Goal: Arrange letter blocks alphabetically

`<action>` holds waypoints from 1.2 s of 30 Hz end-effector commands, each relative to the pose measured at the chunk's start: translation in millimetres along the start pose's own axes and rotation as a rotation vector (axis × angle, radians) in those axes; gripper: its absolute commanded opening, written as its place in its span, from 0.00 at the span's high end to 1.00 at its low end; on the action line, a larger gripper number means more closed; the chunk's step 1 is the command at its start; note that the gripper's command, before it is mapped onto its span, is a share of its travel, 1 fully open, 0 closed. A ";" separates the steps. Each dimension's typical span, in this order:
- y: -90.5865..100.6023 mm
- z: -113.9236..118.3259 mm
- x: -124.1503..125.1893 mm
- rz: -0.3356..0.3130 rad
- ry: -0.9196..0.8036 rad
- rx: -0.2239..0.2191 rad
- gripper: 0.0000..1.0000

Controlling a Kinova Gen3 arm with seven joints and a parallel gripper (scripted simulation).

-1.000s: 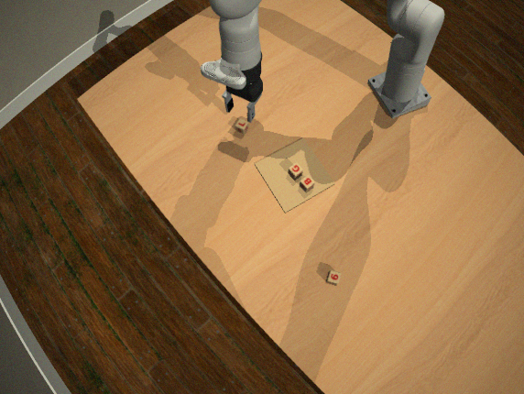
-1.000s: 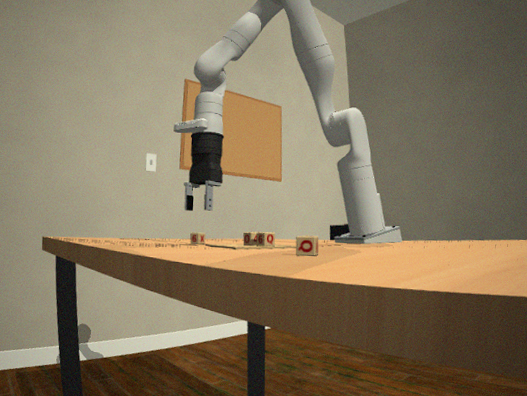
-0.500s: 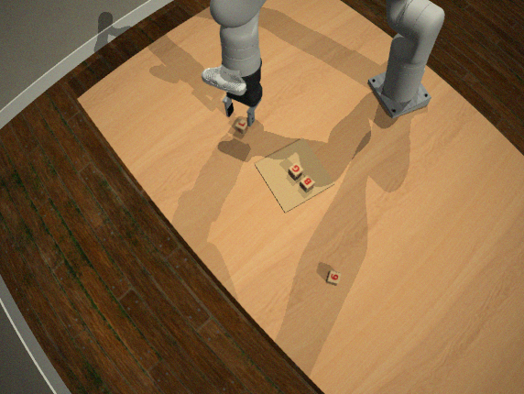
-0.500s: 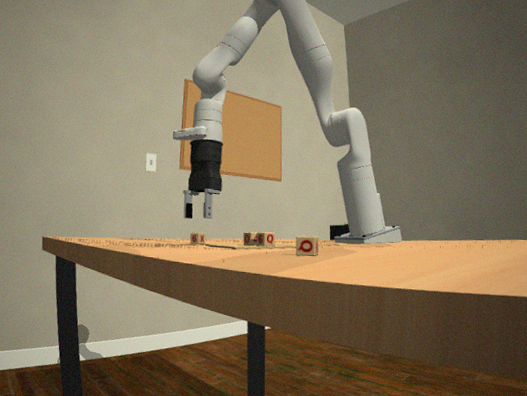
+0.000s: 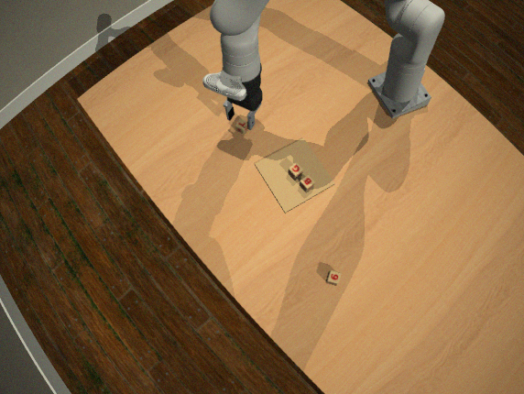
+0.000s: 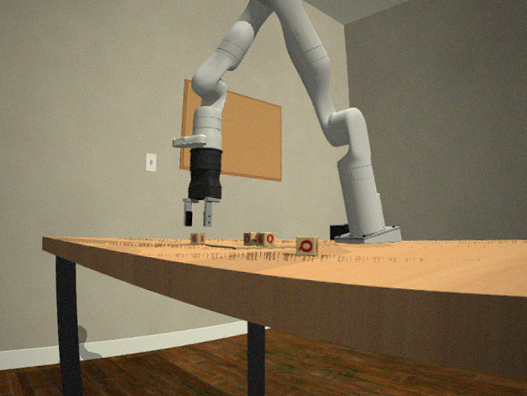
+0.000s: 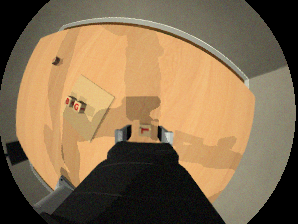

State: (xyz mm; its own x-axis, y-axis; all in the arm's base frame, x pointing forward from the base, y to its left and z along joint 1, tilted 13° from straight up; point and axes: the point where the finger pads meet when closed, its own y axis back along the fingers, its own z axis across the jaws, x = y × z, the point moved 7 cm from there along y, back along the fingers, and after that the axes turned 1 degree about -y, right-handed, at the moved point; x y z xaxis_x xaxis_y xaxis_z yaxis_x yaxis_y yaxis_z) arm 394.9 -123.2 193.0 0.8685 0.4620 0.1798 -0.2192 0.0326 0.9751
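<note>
My gripper [image 5: 239, 114] is open and empty, hanging a short way above a wooden block [image 5: 240, 125] with a red letter on top that looks like an L. This block lies on the table off the mat; it also shows in the side view [image 6: 198, 238] and between my fingers in the wrist view [image 7: 144, 129]. The tan mat [image 5: 294, 174] lies flat and carries two blocks side by side, one marked G [image 5: 295, 170] and one marked B [image 5: 307, 183]. A fourth block marked 6 [image 5: 333, 277] lies far from the mat near the table's front.
The arm's base [image 5: 399, 95] is bolted to the table behind the mat. The table's curved front edge runs along the lower left. In the side view [image 6: 258, 239] the mat's two blocks stand close together.
</note>
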 end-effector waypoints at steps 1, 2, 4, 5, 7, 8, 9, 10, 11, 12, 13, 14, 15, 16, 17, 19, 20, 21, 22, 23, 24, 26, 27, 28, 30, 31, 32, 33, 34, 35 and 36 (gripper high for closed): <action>-3.5 1.1 -2.2 -0.005 -0.004 0.001 0.00; -4.2 1.1 -2.2 -0.005 -0.004 0.001 0.00; -5.4 1.1 -2.2 -0.005 -0.004 0.001 0.00; -5.9 1.1 -2.2 -0.005 -0.004 0.001 0.00; -6.6 1.2 -2.2 -0.005 -0.004 0.001 0.00; -6.9 1.2 -2.2 -0.005 -0.004 0.001 0.00; -7.0 1.2 -2.2 -0.005 -0.004 0.001 0.00; -7.0 1.2 -2.2 -0.005 -0.004 0.001 0.00; -7.0 1.2 -2.2 -0.005 -0.004 0.001 0.00; -7.2 1.2 -2.2 -0.005 -0.004 0.001 0.00; -7.3 1.2 -2.2 -0.005 -0.004 0.001 0.00; -7.3 1.2 -2.2 -0.005 -0.004 0.001 0.00; -7.3 1.2 -2.2 -0.005 -0.004 0.001 0.00; -7.3 1.2 -2.2 -0.005 -0.004 0.001 0.00; -7.3 1.2 -2.2 -0.005 -0.004 0.001 0.00; -7.3 1.2 -2.2 -0.005 -0.004 0.001 0.00; -7.3 1.2 -2.2 -0.005 -0.004 0.001 0.00; -7.3 1.2 -2.2 -0.005 -0.004 0.001 0.00; -7.3 1.2 -2.2 -0.005 -0.004 0.001 0.00; -7.3 1.2 -2.2 -0.005 -0.004 0.001 0.00; -7.3 1.2 -2.2 -0.005 -0.004 0.001 0.00; -7.4 1.2 -2.2 -0.005 -0.004 0.001 0.00; -7.4 1.2 -2.2 -0.005 -0.004 0.001 0.00; -7.4 1.2 -2.2 -0.005 -0.004 0.001 0.00; -7.9 1.2 -2.2 -0.005 -0.004 0.001 0.00; -8.5 1.2 -2.2 -0.005 -0.004 0.001 0.00; -9.2 1.2 -2.2 -0.005 -0.004 0.001 0.00; -10.1 1.2 -2.2 -0.005 -0.004 0.001 0.00; -11.2 1.2 -2.2 -0.005 -0.004 0.001 0.00; -12.6 1.2 -2.2 -0.005 -0.004 0.001 0.00; -14.1 1.2 -2.2 -0.005 -0.004 0.001 0.00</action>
State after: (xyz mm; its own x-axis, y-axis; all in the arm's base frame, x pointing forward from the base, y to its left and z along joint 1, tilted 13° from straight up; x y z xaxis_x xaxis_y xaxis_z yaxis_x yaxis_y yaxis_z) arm 397.2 -124.3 181.9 0.8692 0.4610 0.1786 -0.2181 0.0334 0.9754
